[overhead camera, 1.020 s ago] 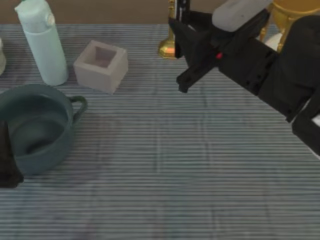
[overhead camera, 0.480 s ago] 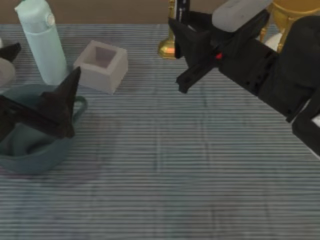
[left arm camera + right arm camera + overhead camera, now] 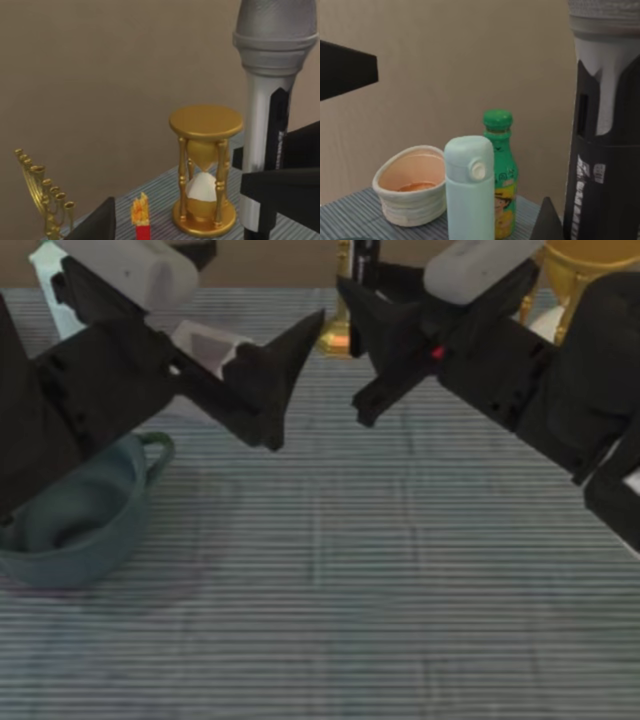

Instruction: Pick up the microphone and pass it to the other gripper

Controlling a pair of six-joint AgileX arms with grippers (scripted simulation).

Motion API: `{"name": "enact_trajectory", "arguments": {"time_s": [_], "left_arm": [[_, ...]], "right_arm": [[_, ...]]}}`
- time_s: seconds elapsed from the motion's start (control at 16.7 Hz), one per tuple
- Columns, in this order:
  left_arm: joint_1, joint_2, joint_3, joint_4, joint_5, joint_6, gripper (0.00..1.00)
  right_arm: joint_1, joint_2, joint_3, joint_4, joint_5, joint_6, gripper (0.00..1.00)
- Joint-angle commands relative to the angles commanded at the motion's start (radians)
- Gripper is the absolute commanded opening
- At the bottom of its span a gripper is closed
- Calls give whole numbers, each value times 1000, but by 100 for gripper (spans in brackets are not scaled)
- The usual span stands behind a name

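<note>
Silver-headed microphone with a black handle [image 3: 267, 100] is standing upright, pinched in the right gripper [image 3: 362, 350] at the far side. Left gripper [image 3: 285, 380], fingers spread, is reaching beside it; bumping could knock it loose.

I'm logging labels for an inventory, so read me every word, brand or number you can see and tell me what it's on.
No text here can be read.
microphone: white lettering on the black handle, too blurred to read.
green bottle: cartoon label with small print, unreadable.
red carton: no legible marking.
</note>
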Motion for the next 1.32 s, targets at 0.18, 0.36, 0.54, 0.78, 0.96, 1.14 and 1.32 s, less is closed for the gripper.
{"name": "enact_trajectory", "arguments": {"time_s": [0.18,0.36,0.54,0.78,0.96,1.14,1.32], "left_arm": [[-9,17,12,6,4,1,100],[-5,16,11,6,2,1,100],[-22,88,67,30,-9,1,100],[-56,295,203,92,-41,2,100],[-77,407,282,126,-59,2,100],[-82,429,299,133,-64,1,100],[-82,429,299,133,-64,1,92]], "right_arm": [[0,0,0,0,0,0,0],[0,0,0,0,0,0,0],[0,0,0,0,0,0,0],[0,0,0,0,0,0,0],[0,0,0,0,0,0,0],[0,0,0,0,0,0,0],[0,0,0,0,0,0,0]]}}
